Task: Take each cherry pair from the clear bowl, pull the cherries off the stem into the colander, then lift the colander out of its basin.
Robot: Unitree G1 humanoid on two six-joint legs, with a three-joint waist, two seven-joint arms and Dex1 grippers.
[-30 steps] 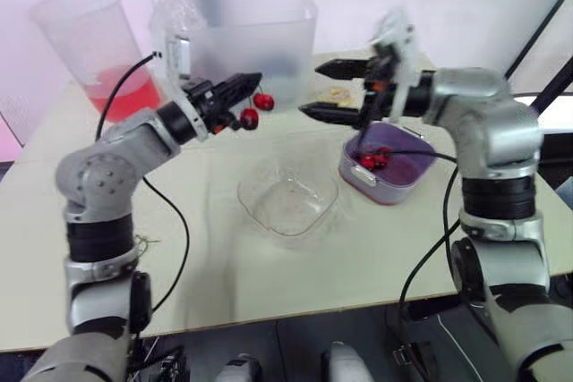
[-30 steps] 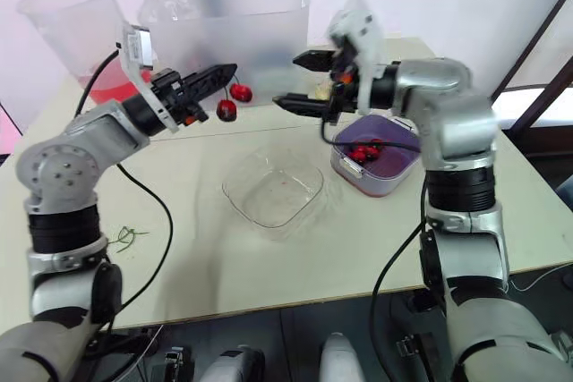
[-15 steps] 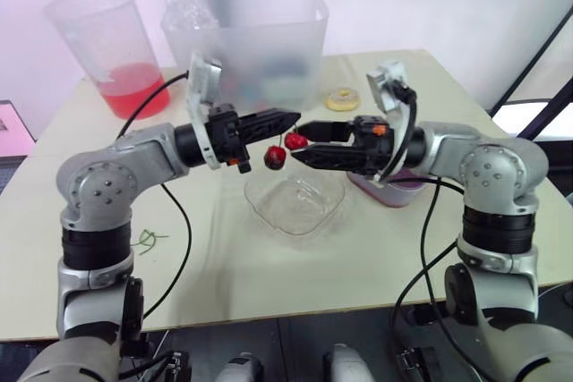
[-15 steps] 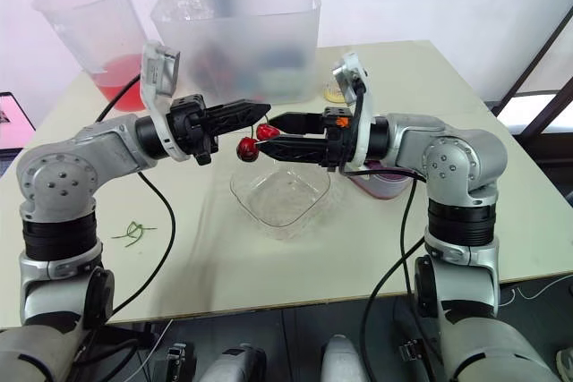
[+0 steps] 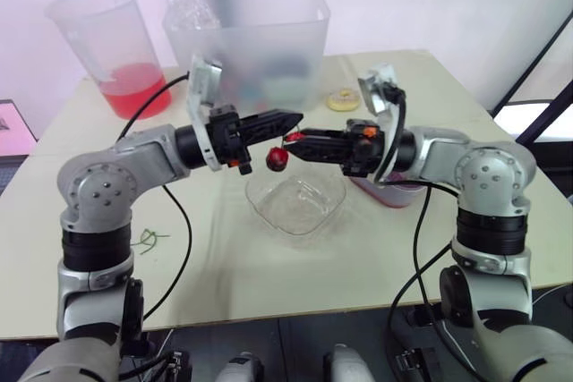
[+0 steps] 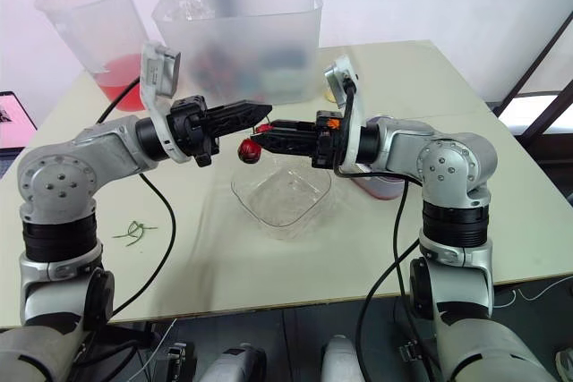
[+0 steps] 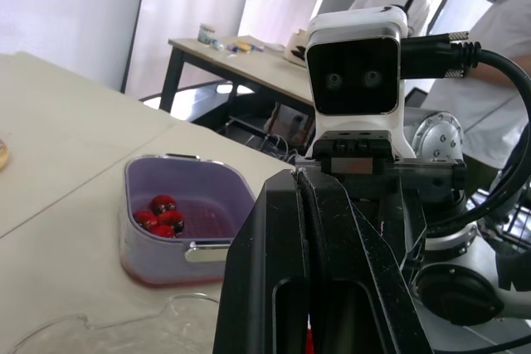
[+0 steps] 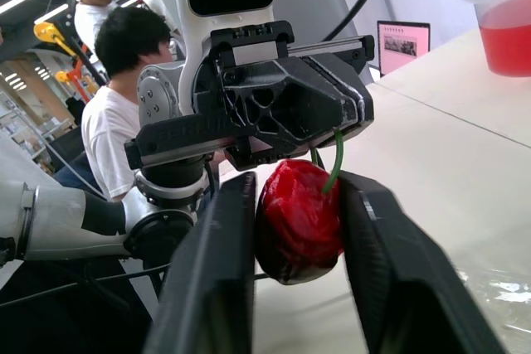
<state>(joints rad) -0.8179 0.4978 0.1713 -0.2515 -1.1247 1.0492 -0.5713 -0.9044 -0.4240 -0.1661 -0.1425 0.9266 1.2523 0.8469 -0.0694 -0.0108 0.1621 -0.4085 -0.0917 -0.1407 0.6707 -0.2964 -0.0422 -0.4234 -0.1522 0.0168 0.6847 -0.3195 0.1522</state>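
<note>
Entry: left gripper (image 5: 294, 118) pinched shut on stem (image 8: 335, 163), right gripper (image 5: 292, 139) clamped on one cherry (image 8: 300, 220), second cherry (image 5: 278, 159) dangling just below both, above clear bowl (image 5: 295, 206); hazard: pulling here probably drops fruit short of colander (image 7: 207, 205), back beside right gripper's wrist.

Cherry pair (image 5: 278, 159) above clear bowl (image 5: 300, 209), colander (image 7: 224, 205) to its right

clamped on a red cherry (image 8: 299, 221) with the right fingers (image 8: 217, 279), one against each side. from the cherry, a green stem (image 8: 336, 163) up into the closed left fingers (image 8: 290, 109) just beyond. farther past the cherry, a pale surface (image 8: 448, 147) with a beaker (image 8: 502, 22) of red liquid; two people (image 8: 116, 113) behind.
</note>
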